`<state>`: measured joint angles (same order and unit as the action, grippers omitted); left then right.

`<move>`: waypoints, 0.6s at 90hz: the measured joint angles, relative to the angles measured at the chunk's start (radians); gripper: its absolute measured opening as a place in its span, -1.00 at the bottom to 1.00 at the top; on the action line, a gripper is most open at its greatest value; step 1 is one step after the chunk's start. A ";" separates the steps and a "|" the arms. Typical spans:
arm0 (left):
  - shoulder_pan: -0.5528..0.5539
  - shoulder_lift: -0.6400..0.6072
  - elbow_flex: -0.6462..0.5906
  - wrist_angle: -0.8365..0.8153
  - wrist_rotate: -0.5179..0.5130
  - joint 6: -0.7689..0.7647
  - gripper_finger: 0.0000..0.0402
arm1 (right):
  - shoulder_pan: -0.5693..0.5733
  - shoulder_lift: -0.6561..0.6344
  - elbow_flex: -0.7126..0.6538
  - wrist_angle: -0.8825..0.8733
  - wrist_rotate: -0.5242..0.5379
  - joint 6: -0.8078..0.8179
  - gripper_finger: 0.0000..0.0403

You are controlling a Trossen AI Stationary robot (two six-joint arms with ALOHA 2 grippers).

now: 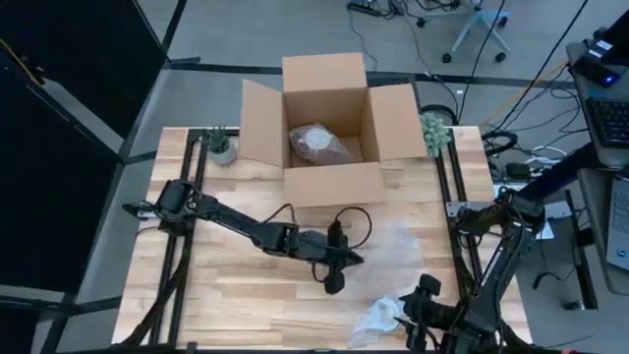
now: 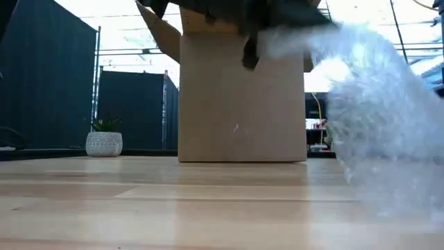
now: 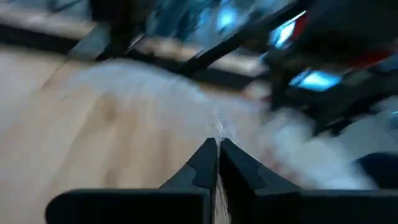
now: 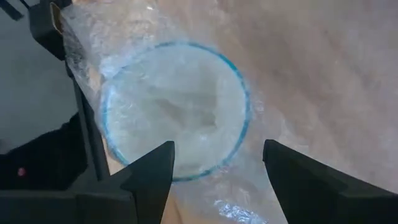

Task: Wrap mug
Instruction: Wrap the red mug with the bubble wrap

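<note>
A mug, white with a blue rim, lies under clear bubble wrap near the table's front right; its mouth faces my right wrist camera. From above, the wrapped mug shows as a white bundle. My right gripper stands open over it, one finger on each side, touching nothing. My left gripper is shut on the bubble wrap at the table's middle. The sheet rises off the table. My left gripper pinches an edge of the bubble wrap between its two fingers, at their free ends. From the held edge the sheet hangs toward the table's right side, and its lower part reaches the tabletop. One layer or several, I cannot tell.
An open cardboard box stands at the far middle with a wrapped bundle inside. Small potted plants stand at the far left and far right. Bare wood lies at the near left.
</note>
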<state>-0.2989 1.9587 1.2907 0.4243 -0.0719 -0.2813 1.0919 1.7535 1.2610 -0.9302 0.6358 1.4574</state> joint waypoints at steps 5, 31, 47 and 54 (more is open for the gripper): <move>-0.015 0.003 0.000 0.044 0.016 0.009 -0.99 | -0.008 0.005 0.000 0.000 -0.003 -0.002 0.16; -0.063 0.004 0.000 0.131 0.019 0.070 -0.99 | -0.059 0.005 0.000 -0.004 -0.015 -0.058 0.16; -0.087 0.053 0.000 0.229 0.018 0.053 -0.99 | -0.089 0.006 0.000 -0.008 -0.015 -0.064 0.16; -0.096 0.078 0.005 0.234 0.018 0.051 -0.99 | -0.108 0.006 0.000 -0.007 -0.016 -0.065 0.16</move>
<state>-0.3951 2.0365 1.2961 0.6588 -0.0540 -0.2301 0.9840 1.7599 1.2609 -0.9376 0.6201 1.3924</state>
